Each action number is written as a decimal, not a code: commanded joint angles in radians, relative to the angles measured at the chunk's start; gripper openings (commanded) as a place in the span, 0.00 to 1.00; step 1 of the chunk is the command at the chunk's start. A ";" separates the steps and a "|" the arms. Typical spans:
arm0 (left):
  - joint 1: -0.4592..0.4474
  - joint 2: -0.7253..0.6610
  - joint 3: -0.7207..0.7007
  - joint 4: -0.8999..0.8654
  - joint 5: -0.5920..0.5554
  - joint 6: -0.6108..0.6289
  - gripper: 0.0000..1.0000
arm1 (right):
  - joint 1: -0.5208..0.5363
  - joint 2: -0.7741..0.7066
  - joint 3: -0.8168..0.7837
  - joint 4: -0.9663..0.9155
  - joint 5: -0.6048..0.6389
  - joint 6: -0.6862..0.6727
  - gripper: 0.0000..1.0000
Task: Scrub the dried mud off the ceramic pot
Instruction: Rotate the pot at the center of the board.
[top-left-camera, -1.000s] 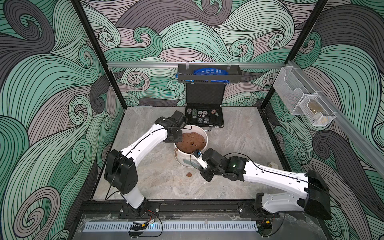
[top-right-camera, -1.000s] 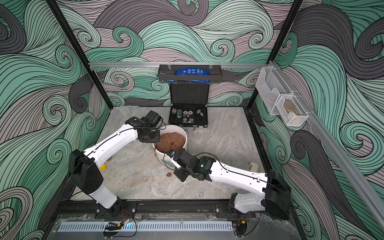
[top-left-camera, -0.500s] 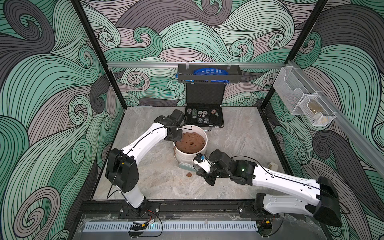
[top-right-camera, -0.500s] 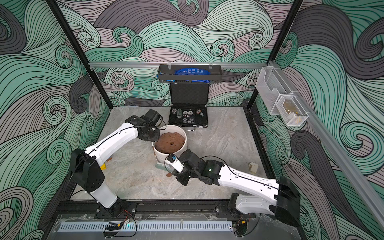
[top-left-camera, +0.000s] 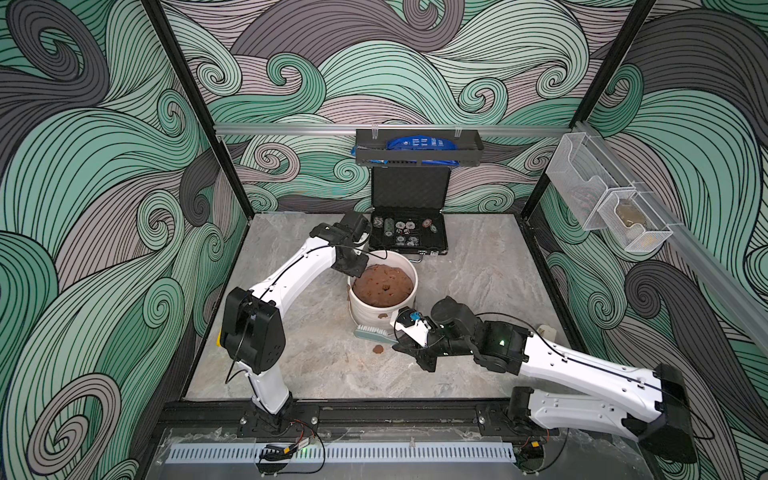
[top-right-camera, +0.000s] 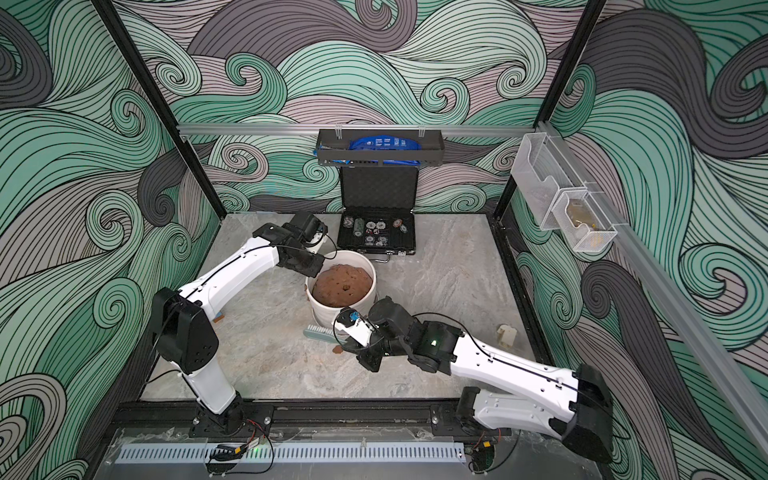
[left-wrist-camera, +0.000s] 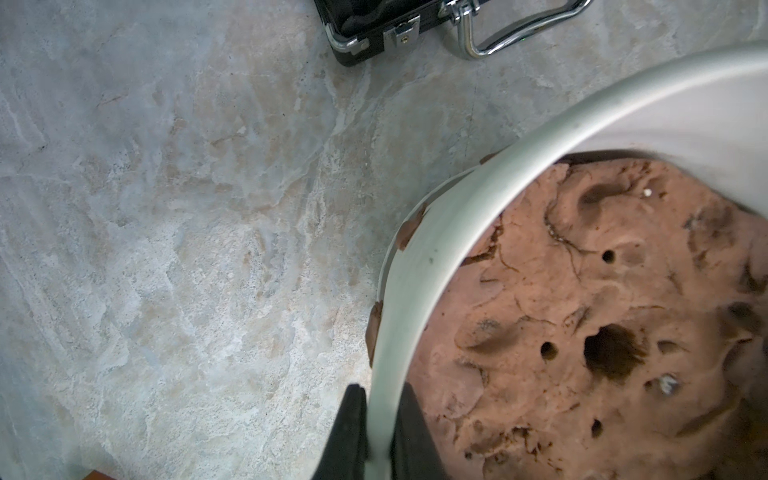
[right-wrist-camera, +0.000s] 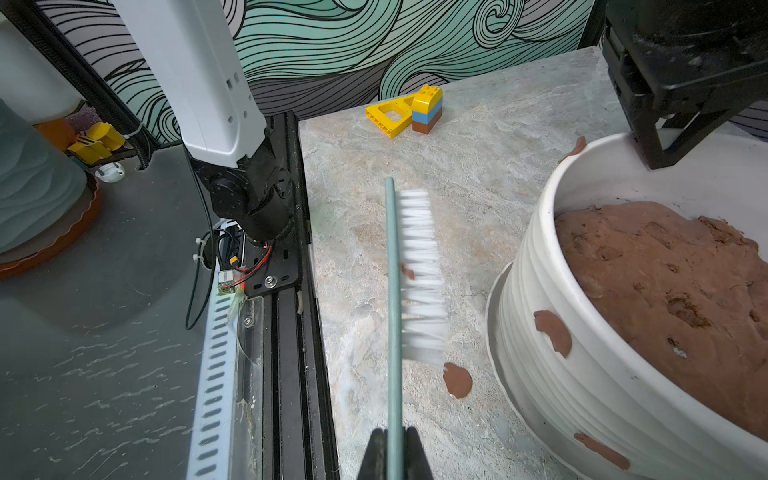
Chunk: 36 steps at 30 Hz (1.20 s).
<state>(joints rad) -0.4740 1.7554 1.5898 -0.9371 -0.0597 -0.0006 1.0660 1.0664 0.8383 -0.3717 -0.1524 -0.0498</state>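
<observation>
Near the front rail, the right gripper (right-wrist-camera: 394, 451) pinches a brush (right-wrist-camera: 419, 274) by its thin handle, white bristles close to the ceramic pot (right-wrist-camera: 536, 266), a gap between. Patches of dried mud (right-wrist-camera: 552, 328) stick on the pot's near wall; one chip (right-wrist-camera: 457, 380) lies on the table (top-left-camera: 291, 374) by its base. Wide table shows on both sides. At the far rim the left gripper (left-wrist-camera: 380, 419) squeezes the pot's edge, a black case (top-left-camera: 409, 237) behind.

l arm: elbow folded at 7, forearm runs toward 1 | l gripper (left-wrist-camera: 380, 403): jaws pinched on ceramic pot (left-wrist-camera: 415, 291) rim | r arm: stretched low from 4 toward 10 | r gripper (right-wrist-camera: 394, 438): clamped on brush (right-wrist-camera: 394, 291) handle
</observation>
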 joint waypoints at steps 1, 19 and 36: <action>0.009 -0.001 0.060 -0.011 0.057 0.113 0.07 | -0.005 -0.019 -0.008 -0.003 -0.011 -0.014 0.00; 0.015 -0.138 0.101 -0.040 0.047 -0.010 0.48 | -0.036 -0.041 0.029 -0.030 -0.018 -0.019 0.00; -0.200 -0.300 0.073 -0.395 -0.189 -0.789 0.74 | -0.196 -0.141 0.016 -0.044 -0.129 -0.036 0.00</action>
<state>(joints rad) -0.6373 1.4551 1.6547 -1.2152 -0.2157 -0.5720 0.8856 0.9352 0.8383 -0.4072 -0.2485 -0.0673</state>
